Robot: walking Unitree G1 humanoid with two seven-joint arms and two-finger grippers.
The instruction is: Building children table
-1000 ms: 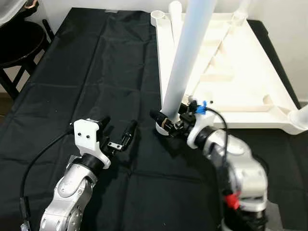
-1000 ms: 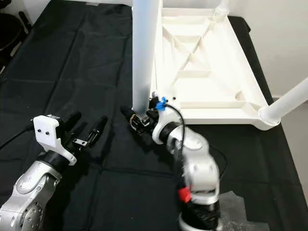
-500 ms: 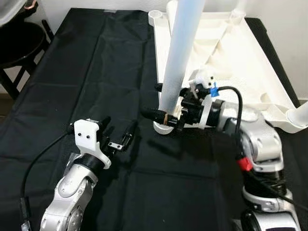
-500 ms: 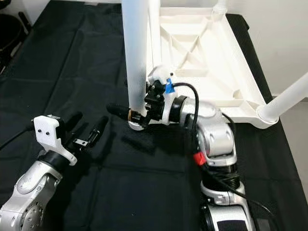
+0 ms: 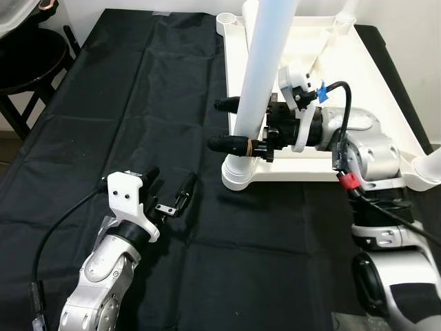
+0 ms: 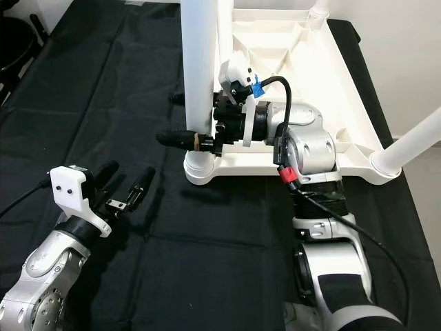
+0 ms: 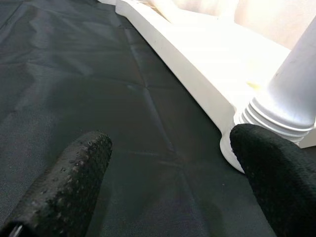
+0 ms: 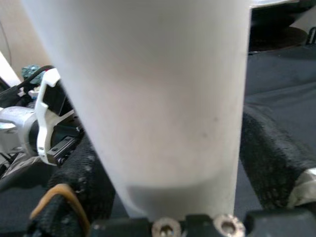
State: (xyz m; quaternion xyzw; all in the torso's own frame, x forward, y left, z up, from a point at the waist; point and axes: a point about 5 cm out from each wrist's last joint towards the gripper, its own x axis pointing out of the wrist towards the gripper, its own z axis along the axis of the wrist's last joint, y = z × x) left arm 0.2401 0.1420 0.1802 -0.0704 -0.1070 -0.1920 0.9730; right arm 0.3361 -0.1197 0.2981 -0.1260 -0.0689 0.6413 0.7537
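The white children's table top [image 5: 358, 76] lies upside down on the black cloth. A white table leg [image 5: 265, 69] stands nearly upright in the socket at its near left corner [image 5: 238, 172]. My right gripper [image 5: 219, 125] is shut on this leg a little above the socket, one black finger on each side. In the right wrist view the leg [image 8: 148, 98] sits between the fingers [image 8: 276, 158]. My left gripper [image 5: 172, 178] hovers open and holding nothing over the cloth, to the left of that corner. Its wrist view shows the leg's base [image 7: 291, 98] ahead.
Another white leg [image 5: 431, 165] stands at the table top's near right corner, and one more at its far right corner. A black stool [image 5: 27, 62] stands beyond the cloth's far left edge. Bare black cloth [image 5: 138, 89] stretches left of the table top.
My right gripper has climbed from the leg's base to higher up the leg, and the right arm has risen over the table top. The left arm has stayed still.
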